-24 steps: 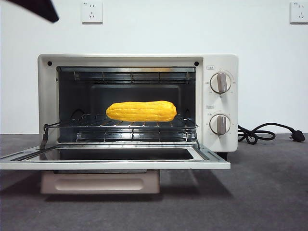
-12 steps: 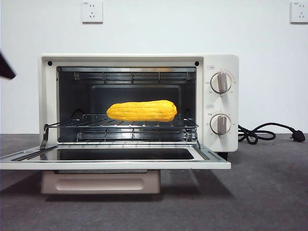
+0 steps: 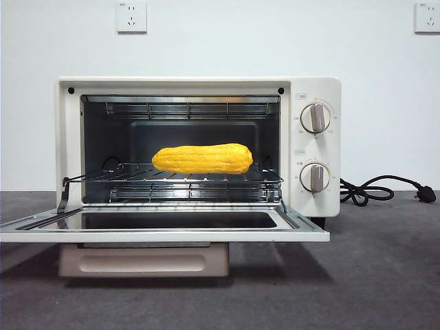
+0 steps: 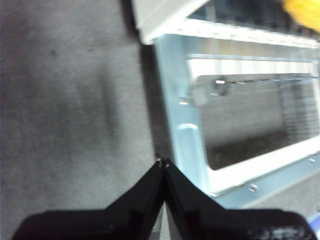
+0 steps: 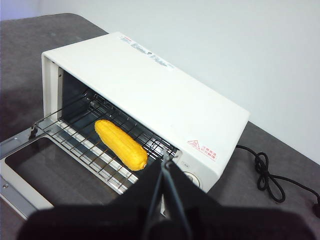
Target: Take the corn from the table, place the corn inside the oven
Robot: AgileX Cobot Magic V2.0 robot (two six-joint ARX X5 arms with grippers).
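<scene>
Corn (image 3: 202, 159) lies lengthwise on the open oven (image 3: 198, 86) rack; left gripper (image 4: 162, 162) and right gripper (image 5: 167, 161) both pinched together, empty.

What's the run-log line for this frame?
corn: on oven rack | door: open | left gripper: shut, empty, beside door | right gripper: shut, empty, above oven
</scene>
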